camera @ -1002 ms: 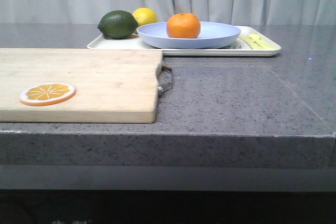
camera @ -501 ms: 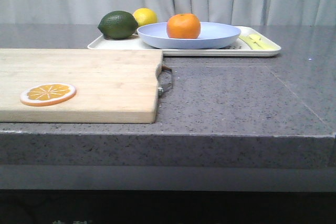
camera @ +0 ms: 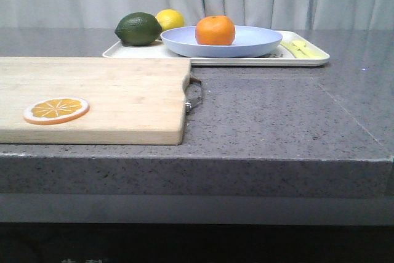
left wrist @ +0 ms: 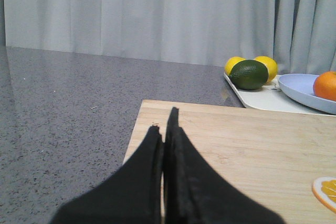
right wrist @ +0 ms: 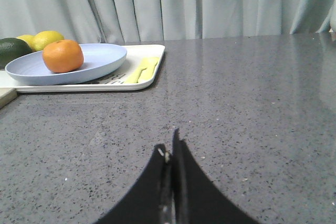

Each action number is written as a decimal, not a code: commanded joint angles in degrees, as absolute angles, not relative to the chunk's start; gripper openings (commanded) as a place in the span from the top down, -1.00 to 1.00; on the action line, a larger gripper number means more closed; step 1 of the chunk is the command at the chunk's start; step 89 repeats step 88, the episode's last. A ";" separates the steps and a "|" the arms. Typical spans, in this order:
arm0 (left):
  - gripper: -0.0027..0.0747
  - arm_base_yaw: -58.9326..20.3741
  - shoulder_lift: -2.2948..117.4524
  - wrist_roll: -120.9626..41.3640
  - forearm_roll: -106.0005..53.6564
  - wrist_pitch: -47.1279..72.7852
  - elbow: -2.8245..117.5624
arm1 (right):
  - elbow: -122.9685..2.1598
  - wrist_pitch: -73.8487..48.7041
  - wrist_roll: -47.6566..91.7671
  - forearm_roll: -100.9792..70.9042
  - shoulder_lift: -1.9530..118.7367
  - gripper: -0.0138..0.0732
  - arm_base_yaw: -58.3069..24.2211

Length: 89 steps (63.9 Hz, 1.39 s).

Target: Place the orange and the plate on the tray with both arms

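Note:
The orange sits in the pale lavender-blue plate, and the plate rests on the cream-white tray at the back of the counter. The orange, the plate and the tray also show in the right wrist view, and the orange and the plate show in the left wrist view. My left gripper is shut and empty, low over the wooden cutting board. My right gripper is shut and empty over bare counter, well short of the tray. Neither gripper shows in the front view.
A dark green avocado and a yellow lemon sit at the tray's left end, with a yellow mark at its right end. The cutting board lies front left with an orange slice disc on it. Curtains hang behind.

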<state>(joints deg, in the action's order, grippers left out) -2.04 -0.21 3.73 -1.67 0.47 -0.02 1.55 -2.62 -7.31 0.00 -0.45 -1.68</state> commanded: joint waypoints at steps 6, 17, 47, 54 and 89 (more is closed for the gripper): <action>0.98 -1.93 -1.41 3.85 -2.03 -4.27 -0.38 | 1.32 2.56 -7.16 1.19 -1.92 0.83 -1.66; 0.98 -1.93 -1.41 3.85 -2.03 -4.27 -0.38 | 1.32 2.78 -5.55 2.05 -1.92 0.83 -1.66; 0.98 -1.93 -1.41 3.85 -2.03 -4.27 -0.38 | 1.32 2.85 -5.55 2.05 -1.92 0.83 -1.36; 0.98 -1.93 -1.41 3.85 -2.03 -4.27 -0.38 | 1.32 2.85 -5.55 2.05 -1.92 0.83 -1.36; 0.98 -1.93 -1.41 3.85 -2.03 -4.27 -0.38 | 1.32 2.85 -5.55 2.05 -1.85 0.83 -1.36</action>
